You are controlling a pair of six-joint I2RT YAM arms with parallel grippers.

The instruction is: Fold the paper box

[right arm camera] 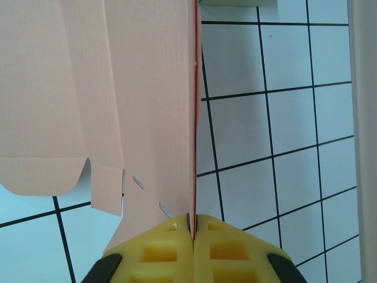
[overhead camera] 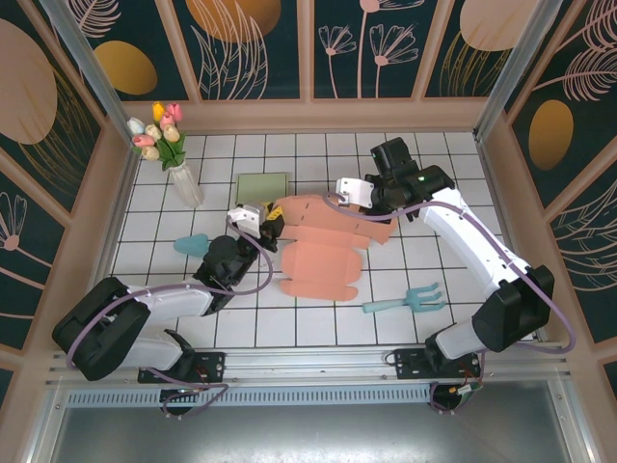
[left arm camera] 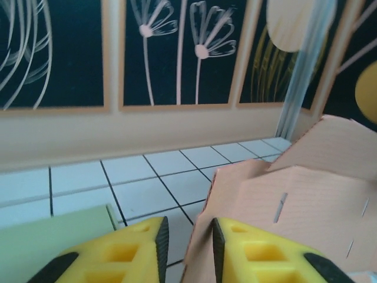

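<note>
The pink paper box [overhead camera: 320,258] lies mostly flat mid-table, its far part lifted and bent. My right gripper [overhead camera: 353,194] pinches that far flap; in the right wrist view the yellow fingers [right arm camera: 159,253] are shut on the thin upright edge of the box [right arm camera: 141,88], with my right gripper [right arm camera: 192,227] closed tight. My left gripper [overhead camera: 267,225] sits at the box's left edge. In the left wrist view my left gripper [left arm camera: 185,247] is open, and a corner of the box [left arm camera: 294,200] stands in the gap, against the right finger.
A pale green card [overhead camera: 262,185] lies just behind the box and shows again as the green card [left arm camera: 53,236] beside the left finger. A vase of tulips [overhead camera: 169,145] stands at the back left. A teal hand rake [overhead camera: 405,301] and a teal scoop [overhead camera: 191,243] lie on the tiles.
</note>
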